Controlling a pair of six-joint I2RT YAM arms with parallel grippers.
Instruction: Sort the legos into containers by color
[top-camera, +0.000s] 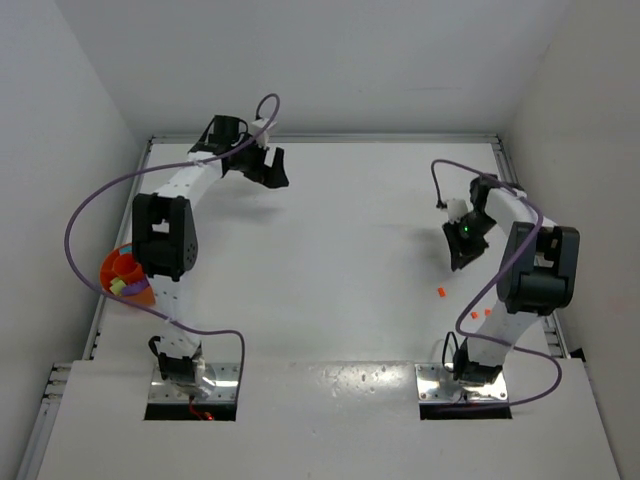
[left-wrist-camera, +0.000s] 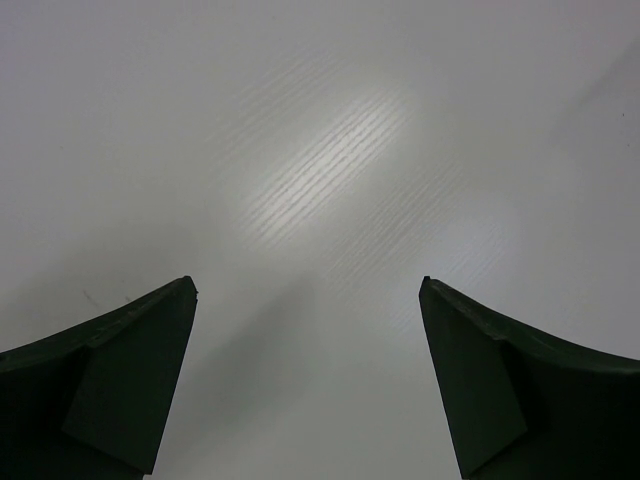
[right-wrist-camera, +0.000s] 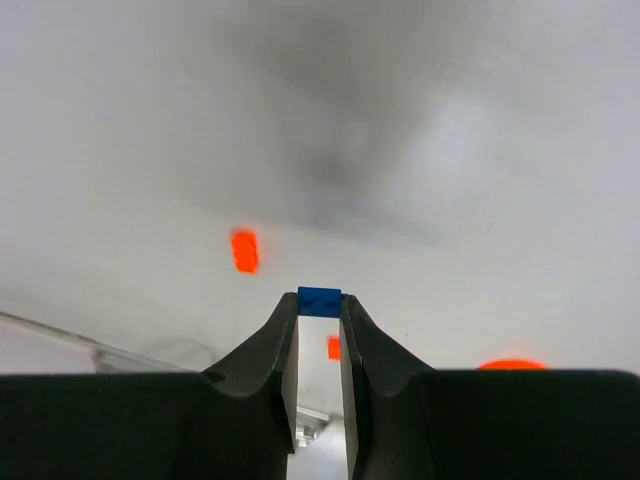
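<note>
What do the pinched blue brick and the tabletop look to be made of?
The blue brick looks like moulded plastic: even saturated colour, crisp square edges, smooth finish. The tabletop is a white semi-matte sheet, perhaps plastic or laminate: fine parallel ridges show in the soft glare.

The top camera hangs high behind my bases, looking down on the whole table (top-camera: 340, 230) — left arm (top-camera: 165, 235) at 9 o'clock, right arm (top-camera: 535, 265) at 3. My left wrist camera looks close at bare tabletop between my left fingers (left-wrist-camera: 120, 380). My right wrist camera peers low past my right fingers (right-wrist-camera: 265, 370) and their blue brick (right-wrist-camera: 319, 300) — the orange bricks (right-wrist-camera: 244, 250) ahead are the same bricks (top-camera: 441, 292) at 4 o'clock from above.
</note>
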